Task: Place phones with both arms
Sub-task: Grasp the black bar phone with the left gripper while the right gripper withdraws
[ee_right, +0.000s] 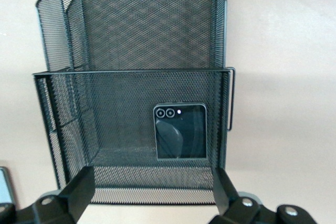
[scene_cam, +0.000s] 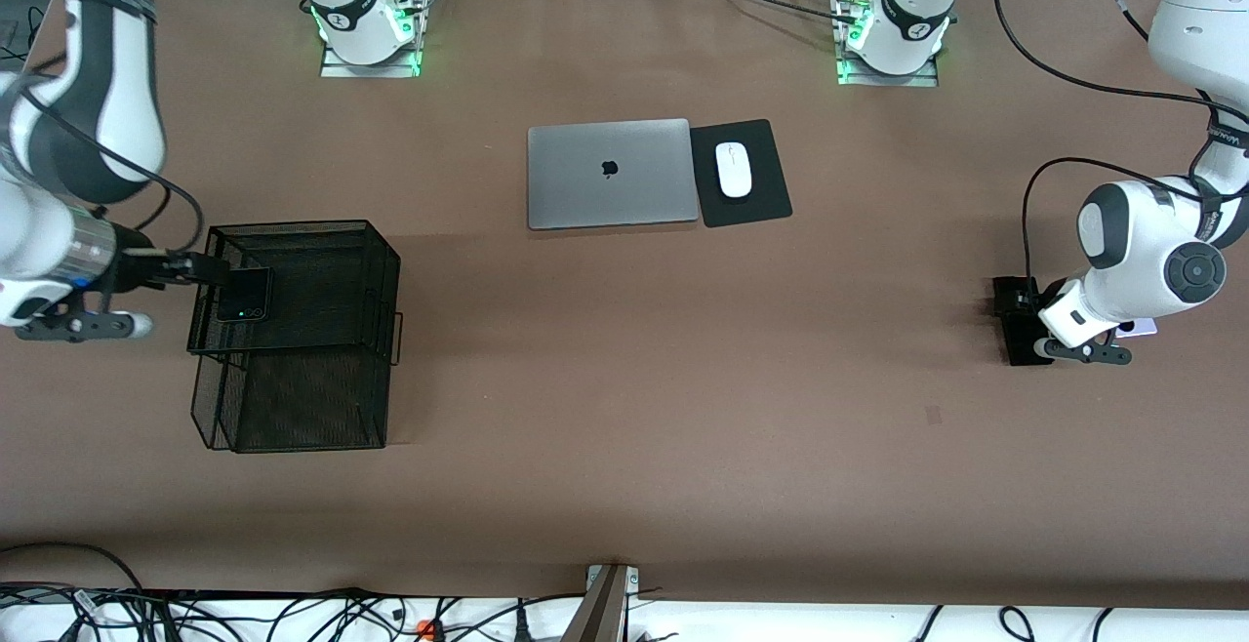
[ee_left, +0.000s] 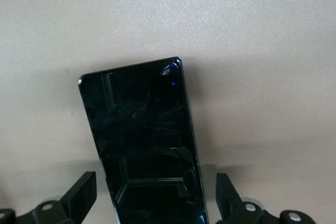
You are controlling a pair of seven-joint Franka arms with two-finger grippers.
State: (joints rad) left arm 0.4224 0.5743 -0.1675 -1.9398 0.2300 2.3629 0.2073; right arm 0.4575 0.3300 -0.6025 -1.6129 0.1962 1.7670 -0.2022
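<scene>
The folded phone (ee_right: 180, 131) is small, squarish and black with two camera rings at one corner; it lies flat in the upper tier of the black mesh rack (scene_cam: 322, 261) at the right arm's end of the table. The slab phone (ee_left: 144, 140), long, thin and black with a glossy reflecting face, lies flat on the table (ee_left: 252, 51) at the left arm's end. Just beside it, only a pale lavender corner of the third phone (scene_cam: 1140, 328) shows.
</scene>
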